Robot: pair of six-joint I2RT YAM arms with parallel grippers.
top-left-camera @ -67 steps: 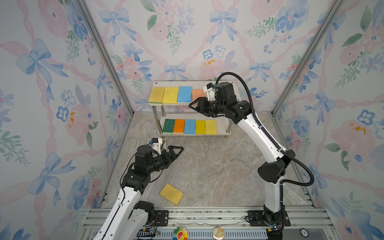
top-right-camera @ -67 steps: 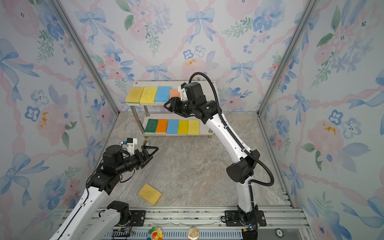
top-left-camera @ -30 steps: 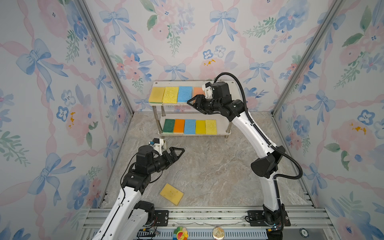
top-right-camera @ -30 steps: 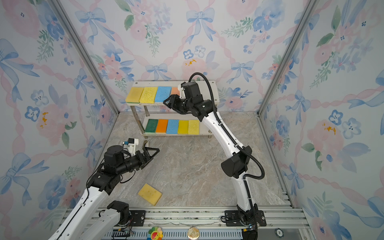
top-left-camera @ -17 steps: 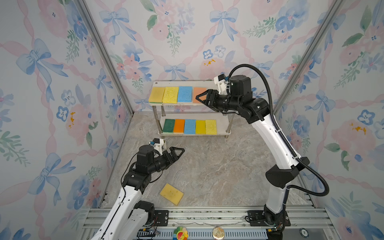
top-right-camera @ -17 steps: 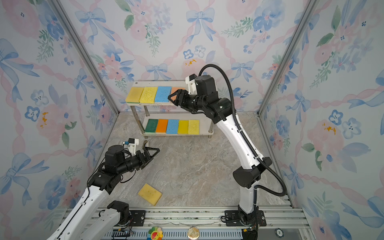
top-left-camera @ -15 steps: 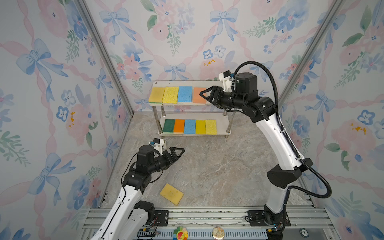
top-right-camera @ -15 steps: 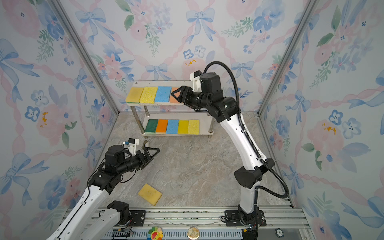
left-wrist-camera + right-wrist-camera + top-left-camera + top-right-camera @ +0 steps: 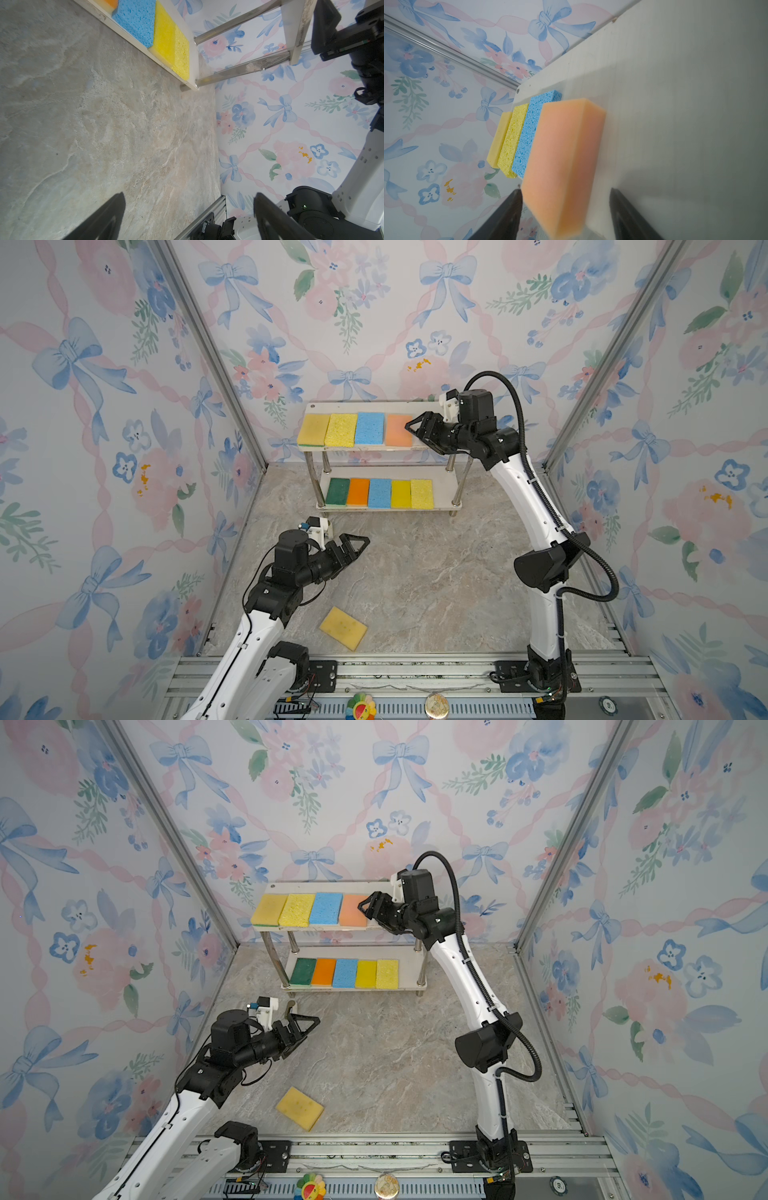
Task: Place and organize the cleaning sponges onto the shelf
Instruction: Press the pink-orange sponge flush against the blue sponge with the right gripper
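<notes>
Nine flat foam sponges (image 9: pixel 379 492) sit on the small two-tier white-board shelf (image 9: pixel 445 494) at 12 o'clock on the marble-look table (image 9: pixel 415 572); the peach-orange rectangular foam sponge (image 9: pixel 397 430) lies fourth along the upper board, its right edge at the tips of the right gripper's (image 9: pixel 413 434) parted jaws, which pinch nothing. One pale yellow rectangular sponge (image 9: pixel 343 627) lies loose at 6 o'clock of the left gripper (image 9: pixel 360 546) (jaws wide, empty, hovering). Handling: back the right gripper off toward 3 o'clock, level and wide, lest a finger drag the peach sponge askew.

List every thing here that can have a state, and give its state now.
left gripper, open, empty
right gripper, open, fingertips at the peach sponge's right edge
peach sponge, flat on upper tier, ungripped
loose yellow sponge, flat on tabletop, unshelved
shelf, lower tier five sponges, upper tier four
</notes>
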